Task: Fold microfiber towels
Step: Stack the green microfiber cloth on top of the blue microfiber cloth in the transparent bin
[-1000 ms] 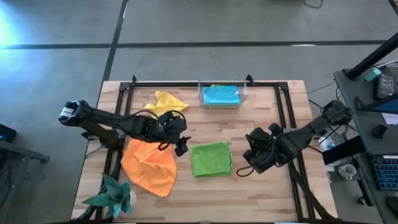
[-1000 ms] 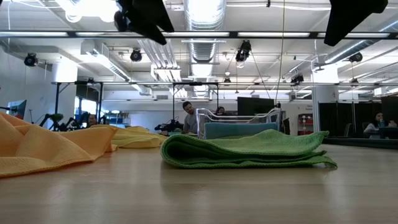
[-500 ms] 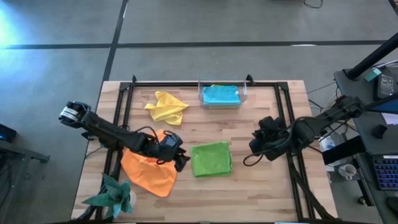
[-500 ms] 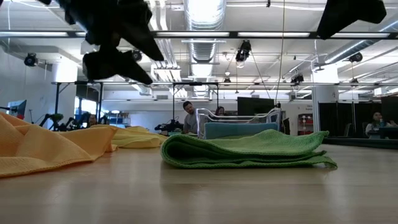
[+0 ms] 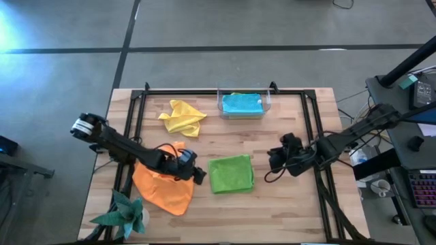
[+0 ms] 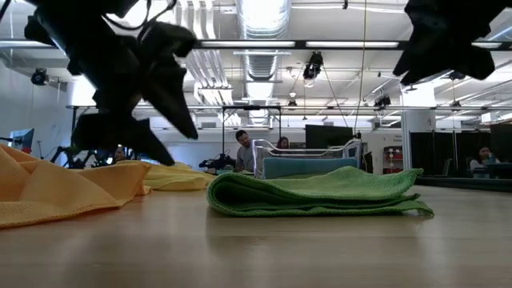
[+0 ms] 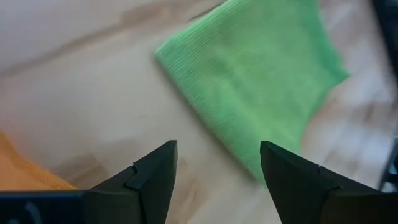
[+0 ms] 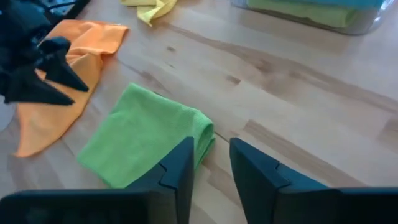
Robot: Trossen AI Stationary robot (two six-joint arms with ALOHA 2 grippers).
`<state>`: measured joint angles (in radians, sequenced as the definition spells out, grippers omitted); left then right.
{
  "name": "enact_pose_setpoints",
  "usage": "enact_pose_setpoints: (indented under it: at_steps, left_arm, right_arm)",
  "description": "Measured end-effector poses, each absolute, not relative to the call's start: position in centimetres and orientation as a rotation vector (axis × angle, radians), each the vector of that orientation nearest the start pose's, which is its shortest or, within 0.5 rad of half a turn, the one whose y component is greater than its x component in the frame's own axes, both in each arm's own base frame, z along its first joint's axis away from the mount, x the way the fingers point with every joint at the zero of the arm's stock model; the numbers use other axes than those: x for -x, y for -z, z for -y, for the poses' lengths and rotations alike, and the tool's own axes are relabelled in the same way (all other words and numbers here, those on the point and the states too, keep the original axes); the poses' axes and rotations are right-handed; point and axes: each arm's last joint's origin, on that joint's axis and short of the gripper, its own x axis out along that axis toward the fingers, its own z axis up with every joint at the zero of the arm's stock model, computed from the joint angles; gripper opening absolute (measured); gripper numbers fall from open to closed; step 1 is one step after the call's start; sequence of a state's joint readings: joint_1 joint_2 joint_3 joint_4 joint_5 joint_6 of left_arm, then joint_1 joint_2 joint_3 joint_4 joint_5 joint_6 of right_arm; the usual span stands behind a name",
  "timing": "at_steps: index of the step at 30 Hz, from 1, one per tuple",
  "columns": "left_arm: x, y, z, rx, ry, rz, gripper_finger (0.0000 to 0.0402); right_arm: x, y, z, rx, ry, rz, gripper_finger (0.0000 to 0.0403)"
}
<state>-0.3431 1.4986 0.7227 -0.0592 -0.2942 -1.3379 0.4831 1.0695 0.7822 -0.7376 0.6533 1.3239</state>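
Observation:
A lime green towel (image 5: 231,174) lies folded flat mid-table, also seen in the low view (image 6: 320,196). An orange towel (image 5: 163,187) lies crumpled to its left. A yellow towel (image 5: 182,116) is bunched at the far left. A blue towel (image 5: 242,103) sits in a clear box. My left gripper (image 5: 197,175) hangs open low over the bare wood between the orange towel and the green towel (image 7: 255,81), touching neither. My right gripper (image 5: 272,160) hovers to the right of the green towel (image 8: 146,134); its fingers stand slightly apart with nothing between them.
A teal spiky potted plant (image 5: 126,212) stands at the near left corner. The clear box (image 5: 242,112) is at the far middle. A black frame rail (image 5: 204,91) runs around the table. Bare wood lies near and right of the green towel.
My left gripper has come down toward the table and a little toward the near edge, rolling as it sank, and stays open. My right gripper has dropped slightly. The towels lie as before.

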Motion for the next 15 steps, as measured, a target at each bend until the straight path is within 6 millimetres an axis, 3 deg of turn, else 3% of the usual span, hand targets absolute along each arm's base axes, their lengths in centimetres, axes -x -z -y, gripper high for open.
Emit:
enact_pose_setpoints:
  at_steps: [7, 15]
  left_arm:
    - [-28.3, -14.3, 9.1, 1.068, -0.510, -0.688, 0.0215]
    - [-29.1, -13.3, 9.0, 1.084, -0.510, -0.662, 0.0215]
  right_arm:
    - [-18.9, -23.4, -6.9, -0.713, 0.698, -0.591, 0.0152]
    - [-20.2, -22.2, -6.3, -0.828, 0.711, -0.609, 0.0181]
